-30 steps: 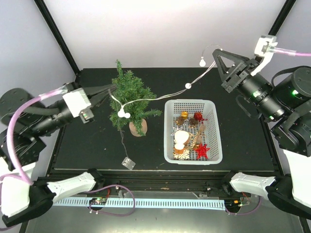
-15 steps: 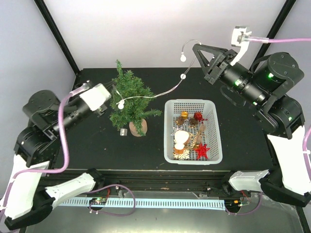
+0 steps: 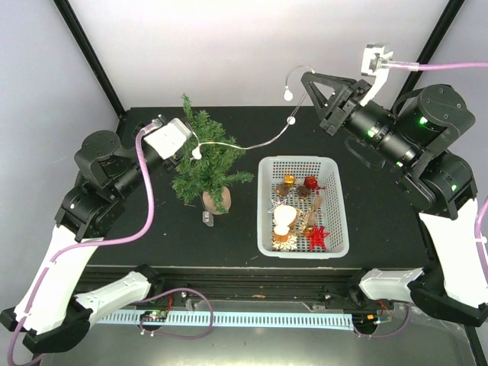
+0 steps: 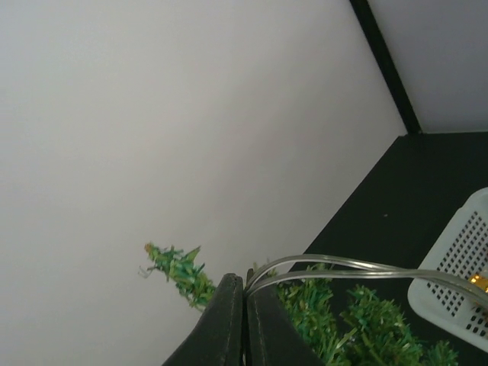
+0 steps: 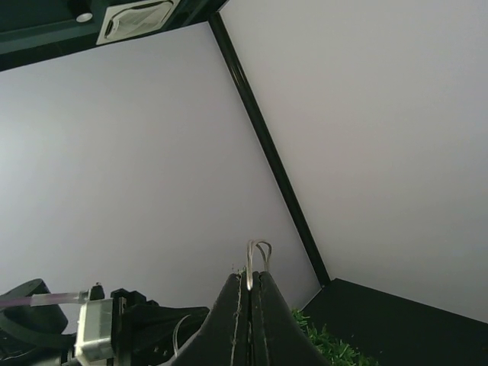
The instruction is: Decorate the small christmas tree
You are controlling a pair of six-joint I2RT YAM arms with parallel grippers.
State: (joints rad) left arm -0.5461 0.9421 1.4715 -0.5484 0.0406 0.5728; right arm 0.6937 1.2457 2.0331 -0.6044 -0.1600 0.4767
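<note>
Currently left pincer (image 4: 244,285), right pincer (image 5: 250,279) pinch light string (image 3: 255,142); tree (image 3: 206,164) clear of basket (image 3: 263,206) rim.

On my overhead view the small christmas tree (image 3: 206,164) stands on the table (image 3: 381,229) left of centre. The basket (image 3: 264,206) is just beside it at its 3 o'clock, with ornaments (image 3: 317,237) lying inside. A small box (image 3: 207,219) hangs from the light string at the tree's 6 o'clock, beside its base. The light string (image 3: 290,120) runs from the left jaws, at the tree's 10 o'clock against its upper branches, toward 2 o'clock to the right jaws, above the table's far edge behind the basket.
</note>
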